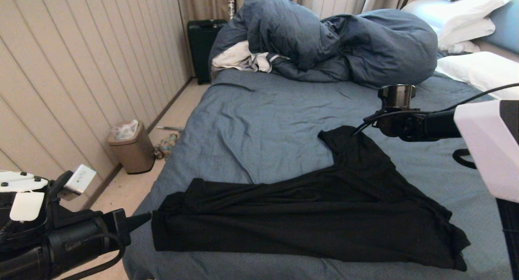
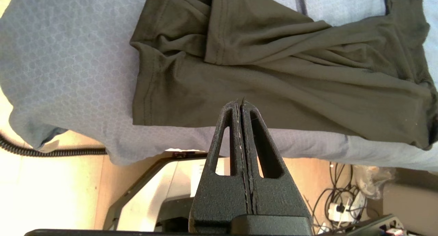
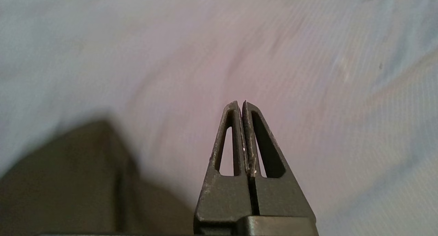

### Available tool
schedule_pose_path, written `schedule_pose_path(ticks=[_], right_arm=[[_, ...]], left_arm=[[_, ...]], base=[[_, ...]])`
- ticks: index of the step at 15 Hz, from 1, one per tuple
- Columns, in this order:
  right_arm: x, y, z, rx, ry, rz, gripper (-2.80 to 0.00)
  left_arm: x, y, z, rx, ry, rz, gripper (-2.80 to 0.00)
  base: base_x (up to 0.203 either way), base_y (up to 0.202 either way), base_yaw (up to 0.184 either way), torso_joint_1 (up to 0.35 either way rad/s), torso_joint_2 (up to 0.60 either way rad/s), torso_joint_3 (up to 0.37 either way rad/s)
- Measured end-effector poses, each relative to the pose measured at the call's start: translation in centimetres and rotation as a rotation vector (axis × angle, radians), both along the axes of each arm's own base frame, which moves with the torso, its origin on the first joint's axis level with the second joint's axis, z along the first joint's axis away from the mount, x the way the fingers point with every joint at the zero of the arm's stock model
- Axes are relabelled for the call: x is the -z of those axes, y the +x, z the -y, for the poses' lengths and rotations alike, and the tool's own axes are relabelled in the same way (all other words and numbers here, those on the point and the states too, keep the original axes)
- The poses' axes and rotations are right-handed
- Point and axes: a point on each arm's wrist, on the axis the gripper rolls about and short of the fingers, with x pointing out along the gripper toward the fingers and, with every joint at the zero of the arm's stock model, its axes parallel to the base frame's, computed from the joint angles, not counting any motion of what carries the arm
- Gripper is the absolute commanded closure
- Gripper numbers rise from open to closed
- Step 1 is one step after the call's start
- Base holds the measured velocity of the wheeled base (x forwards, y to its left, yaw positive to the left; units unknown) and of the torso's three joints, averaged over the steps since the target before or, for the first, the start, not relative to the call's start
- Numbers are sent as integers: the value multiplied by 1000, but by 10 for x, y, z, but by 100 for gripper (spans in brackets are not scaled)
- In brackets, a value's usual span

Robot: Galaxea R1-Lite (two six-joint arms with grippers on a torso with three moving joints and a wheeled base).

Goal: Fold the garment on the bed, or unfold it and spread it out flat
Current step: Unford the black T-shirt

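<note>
The garment [image 1: 308, 215], a black T-shirt, lies loosely folded into a long band across the near part of the bed [image 1: 259, 126], with one part reaching up toward the middle. No print shows. My left gripper [image 1: 148, 218] is shut and empty, just off the garment's left end at the bed's near-left corner. In the left wrist view its shut tips [image 2: 239, 101] sit before the garment's hemmed edge [image 2: 273, 65]. My right arm [image 1: 405, 126] hovers above the garment's far tip. Its gripper [image 3: 242, 102] is shut and empty over blue sheet, with the garment [image 3: 68, 181] beside it.
A bulky slate-blue duvet [image 1: 324, 40] and a white-grey cloth [image 1: 243, 59] are heaped at the far end of the bed. White pillows [image 1: 478, 69] lie far right. On the floor to the left stand a tan bin [image 1: 131, 148] and a black suitcase [image 1: 202, 44].
</note>
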Motion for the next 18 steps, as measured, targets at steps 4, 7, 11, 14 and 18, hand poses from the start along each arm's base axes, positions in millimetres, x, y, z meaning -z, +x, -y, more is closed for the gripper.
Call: schedule_pose_path(ticks=[4, 7, 11, 14, 18], right_arm=[[-4, -67, -29, -199, 30, -173, 0], [-18, -137, -42, -337, 67, -309, 0], [-11, -220, -45, -405, 233, -557, 0], [2, -250, -43, -414, 252, -617, -280], [16, -267, -36, -443, 252, -654, -280]], left_arm=[[1, -2, 0, 26, -2, -4, 0], [2, -3, 0, 36, -6, -7, 0], [2, -3, 0, 37, -5, -10, 0], [3, -3, 0, 37, -4, -13, 0], [4, -2, 0, 42, -5, -20, 0]], base=[[0, 0, 0, 0, 0, 0], [0, 0, 0, 0, 0, 0], [0, 0, 0, 0, 0, 0], [0, 0, 0, 0, 0, 0], [0, 0, 0, 0, 0, 0]])
